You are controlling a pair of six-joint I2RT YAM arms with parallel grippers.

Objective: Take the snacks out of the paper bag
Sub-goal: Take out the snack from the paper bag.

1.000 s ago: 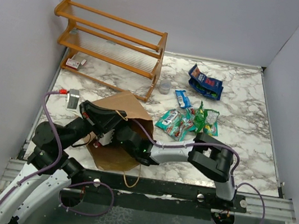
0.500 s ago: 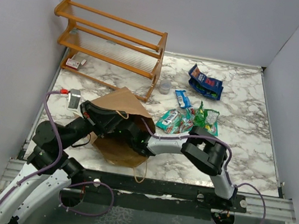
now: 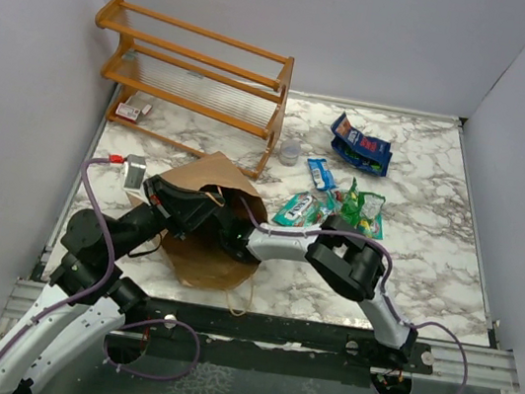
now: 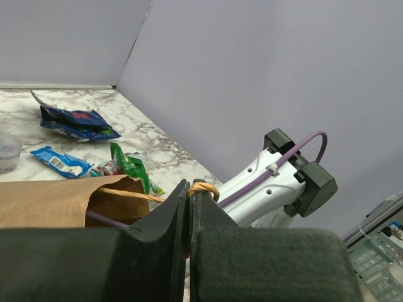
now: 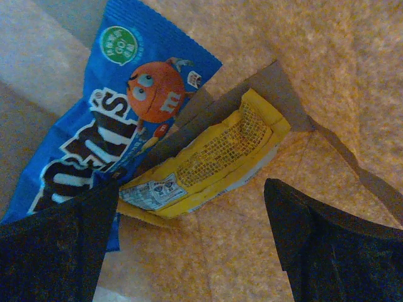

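The paper bag [image 3: 201, 259] has its twisted handle [image 4: 203, 188] pinched between the closed jaws of the left gripper [image 4: 189, 196]. The right gripper [image 5: 192, 220] reaches inside the bag, spread wide. A blue M&M's packet [image 5: 119, 119] and a yellow packet [image 5: 214, 157] lie just ahead of its fingertips.

White arm links [image 3: 280, 245], black joints [image 3: 347, 261], purple cables [image 3: 92, 215].

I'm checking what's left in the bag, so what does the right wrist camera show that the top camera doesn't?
Only the right wrist view: the inside of the paper bag, with a blue M&M's packet and a yellow packet lying just ahead of the right gripper's open jaws. Only the top view: the wooden rack and the snack packets already out on the marble table. Both show the bag's brown paper.
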